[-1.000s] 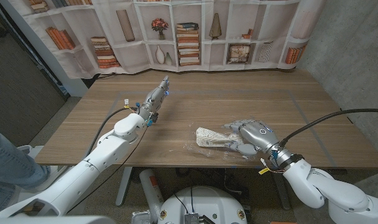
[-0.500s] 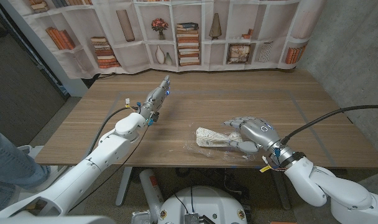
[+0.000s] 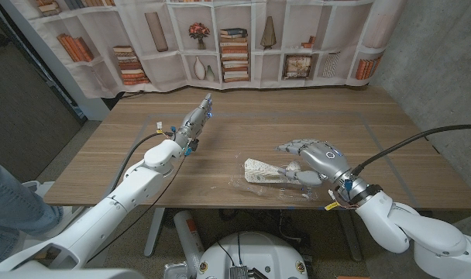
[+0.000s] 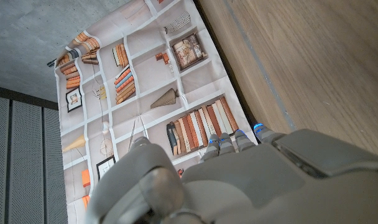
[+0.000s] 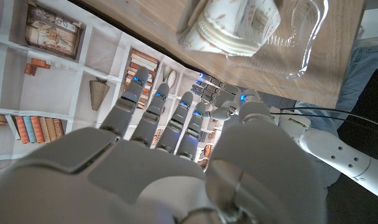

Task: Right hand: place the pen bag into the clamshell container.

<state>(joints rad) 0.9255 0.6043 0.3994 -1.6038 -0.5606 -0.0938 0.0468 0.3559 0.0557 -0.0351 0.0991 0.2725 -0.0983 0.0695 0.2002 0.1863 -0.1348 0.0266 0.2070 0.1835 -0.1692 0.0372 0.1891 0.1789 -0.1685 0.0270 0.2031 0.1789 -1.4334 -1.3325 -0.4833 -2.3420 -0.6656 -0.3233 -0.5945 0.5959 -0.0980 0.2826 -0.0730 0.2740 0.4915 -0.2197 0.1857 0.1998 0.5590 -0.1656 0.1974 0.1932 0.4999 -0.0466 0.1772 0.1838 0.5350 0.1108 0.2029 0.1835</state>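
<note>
Right hand (image 3: 313, 155), fingers spread and empty, hovers beside the pen bag (image 3: 264, 169) lying in the clamshell container (image 3: 251, 184) on the desk (image 3: 297, 124).

Wooden table (image 3: 297, 124): wide bare stretch across the far half and centre, open to a hand from either side. Near front edge, clear plastic clamshell container (image 3: 270, 186) with the pale patterned fabric pen bag (image 3: 263, 169) lying in it. Right hand (image 3: 313, 159) just beside the bag, fingers apart, blocking approach from that side. Left hand (image 3: 195, 120) extended over the left-centre, well apart from container. Bookshelf-print curtain (image 3: 220, 46) closes the far edge.
</note>
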